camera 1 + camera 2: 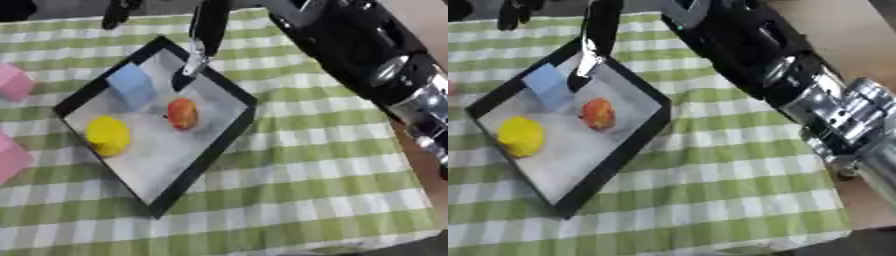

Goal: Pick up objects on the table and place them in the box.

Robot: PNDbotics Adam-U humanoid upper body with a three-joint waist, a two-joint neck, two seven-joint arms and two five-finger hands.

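Inside the black-rimmed box (229,134), blue block (131,84), orange fruit (182,113), yellow cylinder (108,135), right hand (203,42) above its far edge, fingers straight, holding nothing.

Two pink objects (12,82) are cut off at the left edge, and the right robot hand (206,35) is blurred.

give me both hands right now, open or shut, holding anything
Right hand: over the far corner of the box, fingers straight and pointing more sideways than down, open, holding nothing.
Left hand: not in view.
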